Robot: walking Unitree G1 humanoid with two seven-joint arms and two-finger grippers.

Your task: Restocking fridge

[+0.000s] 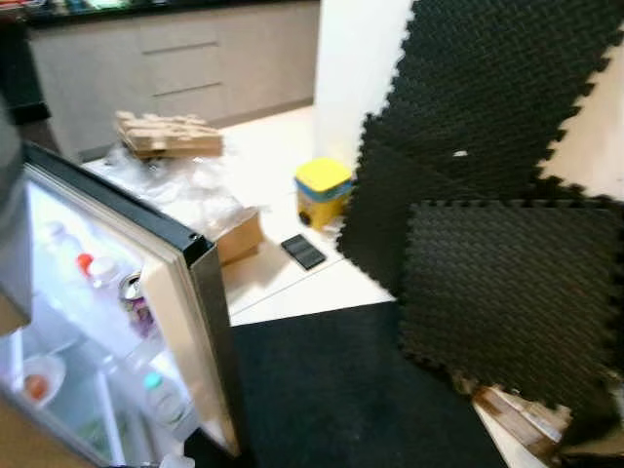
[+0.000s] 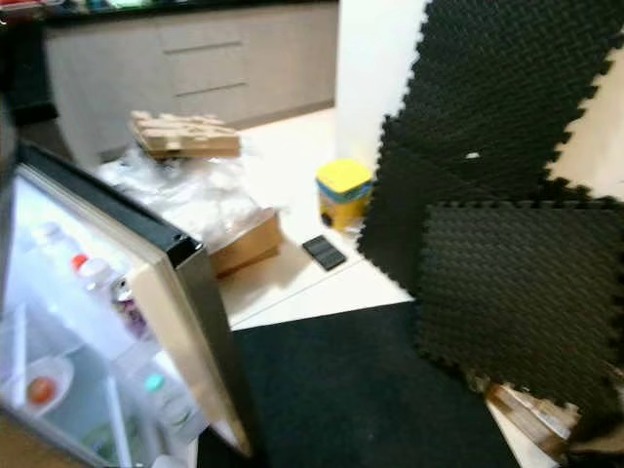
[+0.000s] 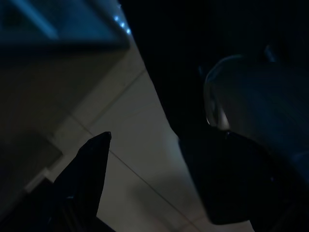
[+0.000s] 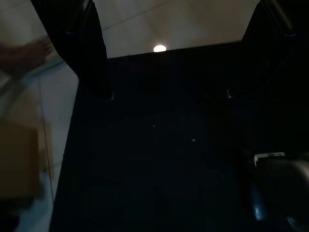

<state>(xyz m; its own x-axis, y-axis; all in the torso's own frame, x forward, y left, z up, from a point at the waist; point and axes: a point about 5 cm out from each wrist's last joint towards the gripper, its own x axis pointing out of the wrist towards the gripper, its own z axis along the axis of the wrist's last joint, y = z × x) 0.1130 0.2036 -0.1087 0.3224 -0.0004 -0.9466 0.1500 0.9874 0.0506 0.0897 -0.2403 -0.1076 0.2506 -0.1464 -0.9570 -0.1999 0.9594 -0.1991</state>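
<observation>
Hands: both hang low over the floor. Left hand (image 3: 91, 183), one dark finger against pale tile, its partner lost in shadow; spread or pressed together cannot be told. Right hand (image 4: 174, 63), two fingers spread wide apart above the black mat (image 4: 154, 145), pinching nothing.

Fridge (image 1: 195, 283): low unit at the robot's left, door open, interior lit. Contents: bottles with a red cap (image 1: 85, 261), a can (image 1: 132, 289), a small bowl (image 1: 39, 380) holding something orange, a teal-capped bottle (image 1: 156, 385) lower down.

Stock nearby: cardboard box (image 1: 239, 237) just beside the fridge, clear plastic wrap (image 1: 185, 190) heaped near it, yellow-lidded tub (image 1: 324, 190) and a flat dark item (image 1: 303, 252) on the tile, well apart from both hands.

Step, as judged: fetching an item to load. Advice: turn toward the box, settle the blurred view first, choose one item, approach with fingers spread, keep clear of the foam mats (image 1: 507, 273) leaning at right.
</observation>
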